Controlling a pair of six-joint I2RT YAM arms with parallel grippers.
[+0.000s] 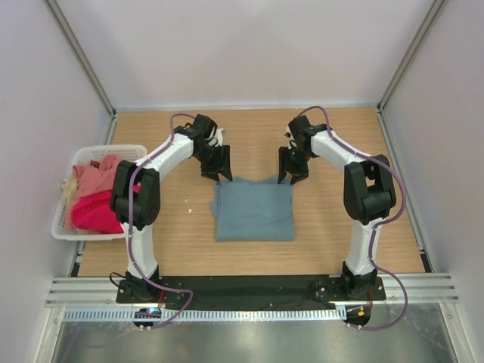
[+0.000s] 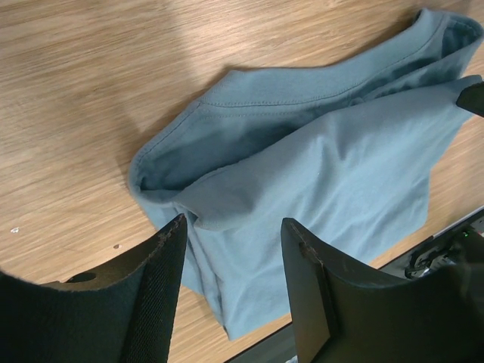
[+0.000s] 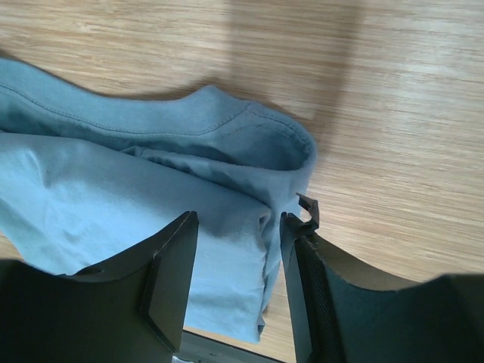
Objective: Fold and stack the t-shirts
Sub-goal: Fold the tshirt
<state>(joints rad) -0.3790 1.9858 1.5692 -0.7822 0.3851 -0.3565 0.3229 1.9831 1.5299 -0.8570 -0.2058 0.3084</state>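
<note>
A grey-teal t-shirt [image 1: 253, 210] lies folded into a rough square in the middle of the table. My left gripper [image 1: 219, 175] hangs over its far left corner, jaws open around nothing; in the left wrist view the left gripper [image 2: 234, 223] is just above the folded corner of the shirt [image 2: 333, 174]. My right gripper [image 1: 291, 178] is at the far right corner. In the right wrist view the right gripper [image 3: 238, 219] is open, with the shirt's [image 3: 113, 197] edge lying below the gap. More t-shirts, salmon pink [image 1: 94, 178], crimson-pink [image 1: 98, 212] and cream [image 1: 68, 189], are piled in the basket.
A white slotted basket [image 1: 113, 147] stands at the table's left edge. Bare wooden tabletop [image 1: 333, 227] surrounds the folded shirt. Walls close the table in at the back and on both sides, and a black rail [image 1: 249, 286] runs along the near edge.
</note>
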